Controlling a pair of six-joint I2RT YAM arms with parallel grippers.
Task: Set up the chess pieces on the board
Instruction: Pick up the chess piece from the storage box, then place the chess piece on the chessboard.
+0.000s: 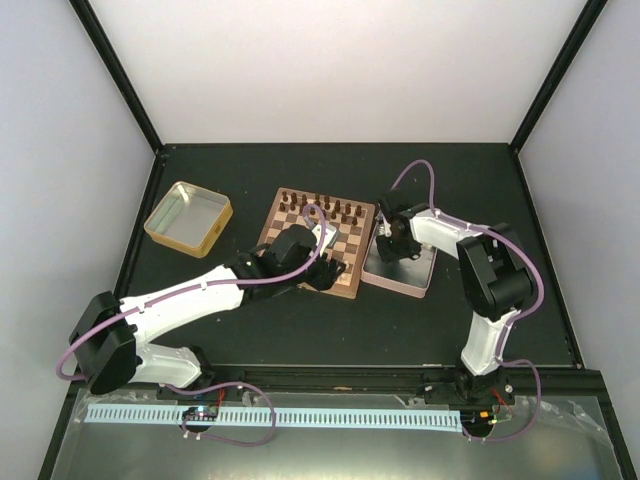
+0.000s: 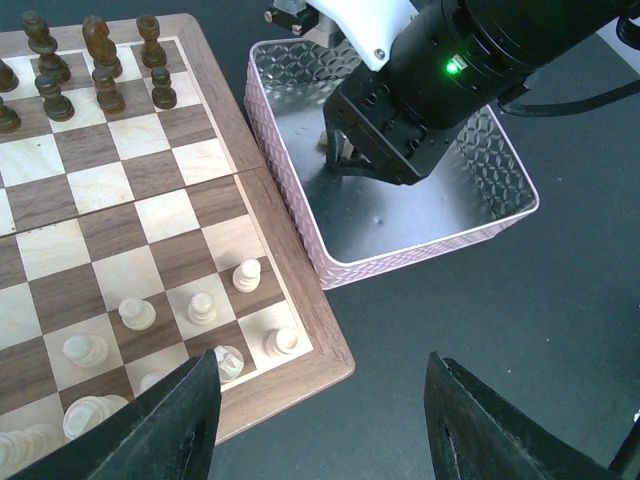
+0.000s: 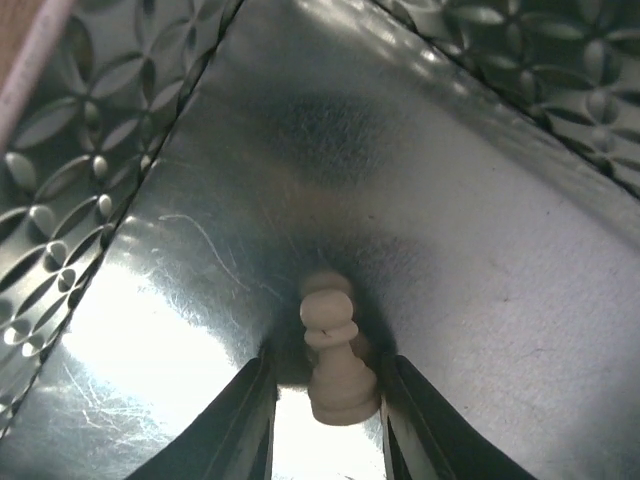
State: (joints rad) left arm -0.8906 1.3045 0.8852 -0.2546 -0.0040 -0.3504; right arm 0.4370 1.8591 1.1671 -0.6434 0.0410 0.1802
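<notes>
The board [image 1: 346,288] lies mid-table; it also shows in the left wrist view [image 2: 300,372]. Several light tan chess pieces [image 2: 202,307] stand on its near rows, dark ones [image 2: 100,62] on the far rows. My left gripper [image 2: 322,368] is open and empty, hovering over the board's near right corner [image 1: 325,262]. My right gripper [image 3: 328,374] is down inside the pink-walled metal tin [image 2: 400,262]. Its jaws are open and straddle a light tan pawn [image 3: 328,318], with a gap on the left side. The right gripper also shows in the top view [image 1: 392,245].
A yellow-rimmed metal tin [image 1: 216,236] sits at the far left. The pink tin [image 1: 402,284] lies right against the board's right edge. The right arm [image 2: 450,80] hangs over the tin. White walls ring the table.
</notes>
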